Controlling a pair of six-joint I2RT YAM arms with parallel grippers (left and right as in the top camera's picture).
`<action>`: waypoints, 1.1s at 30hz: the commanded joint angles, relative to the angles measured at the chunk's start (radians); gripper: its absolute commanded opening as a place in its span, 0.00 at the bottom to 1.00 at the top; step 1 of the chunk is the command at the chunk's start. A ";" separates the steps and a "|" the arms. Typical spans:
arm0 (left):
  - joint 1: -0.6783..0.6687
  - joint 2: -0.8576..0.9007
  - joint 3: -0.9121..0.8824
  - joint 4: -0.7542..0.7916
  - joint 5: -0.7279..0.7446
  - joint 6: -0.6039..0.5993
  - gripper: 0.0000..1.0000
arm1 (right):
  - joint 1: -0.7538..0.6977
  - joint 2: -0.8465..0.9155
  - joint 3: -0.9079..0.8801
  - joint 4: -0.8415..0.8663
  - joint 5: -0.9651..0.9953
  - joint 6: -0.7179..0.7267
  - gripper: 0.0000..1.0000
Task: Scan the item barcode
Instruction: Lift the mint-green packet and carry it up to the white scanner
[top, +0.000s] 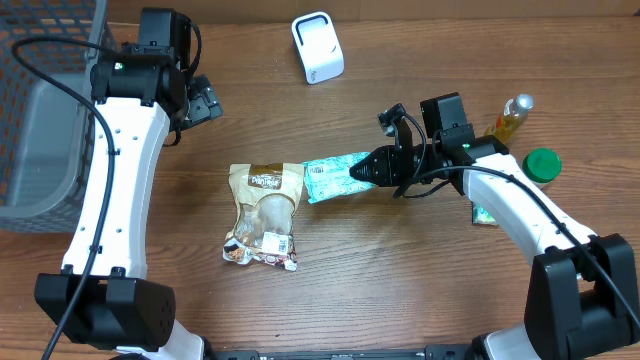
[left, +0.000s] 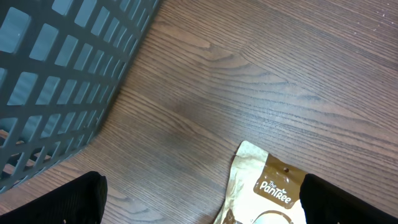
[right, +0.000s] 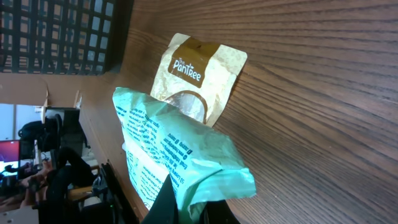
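My right gripper is shut on one end of a teal printed packet, holding it just above the table, right of a tan PanTree pouch. In the right wrist view the teal packet is pinched between my dark fingers, with the tan pouch behind it. A white scanner stands at the far middle of the table, well away from the packet. My left gripper hangs open at the upper left, with nothing between its fingers. The top of the pouch lies below it.
A grey mesh basket stands at the left edge, and its wall fills the left wrist view's corner. A yellow oil bottle and a green-lidded jar stand at the far right. A small green item lies under my right arm.
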 joint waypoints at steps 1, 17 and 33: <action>-0.013 -0.013 0.019 0.002 -0.014 0.019 1.00 | -0.005 -0.032 0.009 0.023 -0.034 -0.010 0.04; -0.013 -0.013 0.019 0.002 -0.014 0.019 1.00 | 0.069 -0.026 0.526 0.019 0.636 -0.114 0.04; -0.013 -0.013 0.019 0.002 -0.014 0.019 0.99 | 0.279 0.327 0.526 0.663 1.286 -0.893 0.04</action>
